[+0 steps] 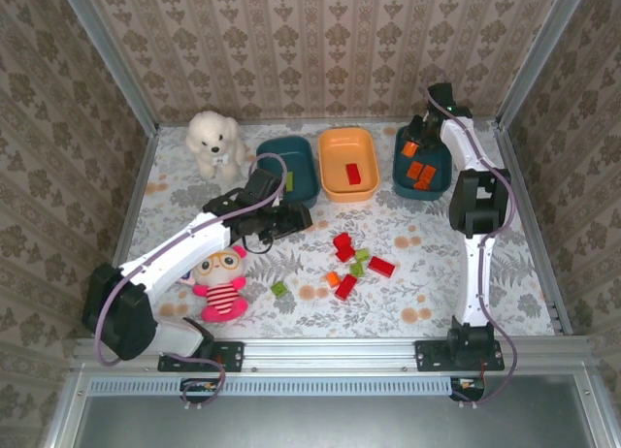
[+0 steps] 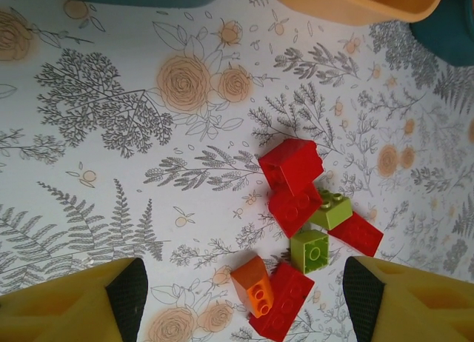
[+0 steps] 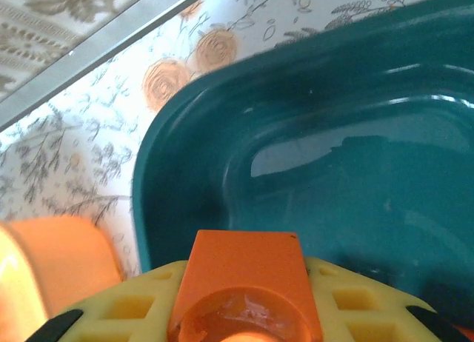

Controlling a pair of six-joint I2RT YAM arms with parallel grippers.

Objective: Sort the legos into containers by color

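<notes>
We are looking at the right pincer [image 1: 420, 138] hanging over the far end of the right teal tub [image 1: 400, 183]. It is pinching an orange brick [image 3: 248, 279] between its nearly closed yellow fingers [image 3: 167, 283]. More orange bricks [image 1: 419, 175] are lying in that tub. The left pincer [image 2: 244, 297] is standing wide open and gripping nothing. It is hovering above the counter [image 2: 111, 172] with the loose pile just ahead of it. In that pile we are counting four red bricks [image 2: 290, 164], two light green bricks [image 2: 309, 249] and one small orange brick [image 2: 252, 286], all touching or nearly touching. A lone green brick [image 1: 279, 288] is lying apart, nearer the arms, just beside the striped doll [image 1: 223, 285]. The orange tub [image 1: 333, 157] is sitting between the two teal ones and is holding one red brick [image 1: 352, 173]. The left teal tub [image 1: 306, 155] is holding a light green piece [image 1: 288, 181], and the left arm is partly hiding it. A white plush dog [image 1: 215, 141] is sitting near the far left corner of the counter.
</notes>
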